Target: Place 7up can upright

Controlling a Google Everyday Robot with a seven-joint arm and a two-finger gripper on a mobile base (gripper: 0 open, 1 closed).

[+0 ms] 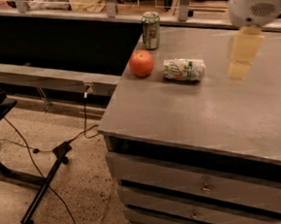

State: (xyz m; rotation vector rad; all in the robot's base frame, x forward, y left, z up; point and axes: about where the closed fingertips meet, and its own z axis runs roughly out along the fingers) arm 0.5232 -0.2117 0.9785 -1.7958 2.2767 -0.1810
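The 7up can (184, 69), white-silver with green patches, lies on its side on the grey table top (194, 114), its length running left to right. My gripper (239, 71) hangs from the white arm (255, 0) to the right of the can, above the table and apart from the can. It looks pale and blurred and holds nothing that I can see.
An orange fruit (141, 63) sits just left of the 7up can. A darker green can (150, 23) stands upright behind it near the table's far edge. The table has drawers (204, 186) in front. A stand and cables (47, 165) lie on the floor at left.
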